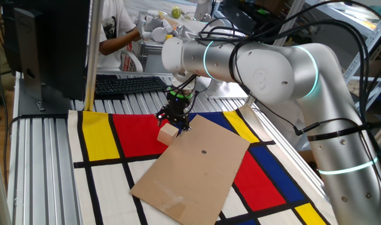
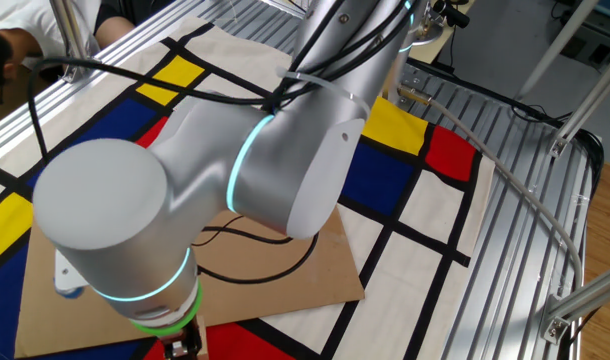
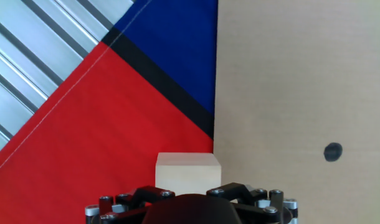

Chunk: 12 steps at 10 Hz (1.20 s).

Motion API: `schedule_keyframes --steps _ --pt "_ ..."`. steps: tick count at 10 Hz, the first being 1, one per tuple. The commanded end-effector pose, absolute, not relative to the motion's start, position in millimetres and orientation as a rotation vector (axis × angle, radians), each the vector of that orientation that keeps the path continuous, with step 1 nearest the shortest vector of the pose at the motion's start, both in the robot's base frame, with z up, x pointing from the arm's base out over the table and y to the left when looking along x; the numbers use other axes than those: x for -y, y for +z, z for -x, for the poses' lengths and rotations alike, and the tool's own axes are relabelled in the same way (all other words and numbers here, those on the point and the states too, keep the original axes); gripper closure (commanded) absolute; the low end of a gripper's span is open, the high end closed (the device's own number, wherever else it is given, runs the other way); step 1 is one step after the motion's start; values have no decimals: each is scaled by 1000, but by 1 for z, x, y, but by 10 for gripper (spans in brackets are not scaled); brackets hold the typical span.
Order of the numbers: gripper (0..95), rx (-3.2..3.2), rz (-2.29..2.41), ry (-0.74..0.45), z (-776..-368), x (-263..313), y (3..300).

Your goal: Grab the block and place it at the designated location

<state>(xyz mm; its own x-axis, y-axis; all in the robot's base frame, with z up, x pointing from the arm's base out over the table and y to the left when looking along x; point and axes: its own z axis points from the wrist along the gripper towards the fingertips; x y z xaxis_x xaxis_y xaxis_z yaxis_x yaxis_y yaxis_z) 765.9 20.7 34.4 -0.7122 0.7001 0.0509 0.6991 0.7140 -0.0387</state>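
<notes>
The block point(image 1: 168, 133), a small pale wooden cube, sits between the fingers of my gripper point(image 1: 173, 122), at the far left edge of the brown cardboard rectangle point(image 1: 197, 169). In the hand view the block point(image 3: 188, 173) is in the gap between the black jaws of the gripper point(image 3: 189, 188), over the red patch beside the cardboard point(image 3: 289, 81). The cardboard's dark dot point(image 3: 332, 151) lies to the block's right and also shows in one fixed view point(image 1: 203, 151). The jaws are wide open. In the other fixed view the arm hides gripper and block.
The red, yellow, blue patterned mat point(image 1: 134, 134) covers the table under the cardboard. A keyboard point(image 1: 129, 84) and a monitor point(image 1: 47, 44) stand at the back left. A person point(image 1: 118, 31) works behind the table. Ridged aluminium rails point(image 1: 40, 169) run along the left.
</notes>
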Motion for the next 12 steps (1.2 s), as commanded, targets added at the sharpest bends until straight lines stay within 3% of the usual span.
schedule_keyframes --steps 1,2,3,12 --pt "0 2847 1165 26 -767 -21 30" --pt "0 2846 1164 19 -768 -22 27" --pt "190 2846 1168 20 -768 -22 25" --pt "190 2859 1133 30 -770 -23 15"
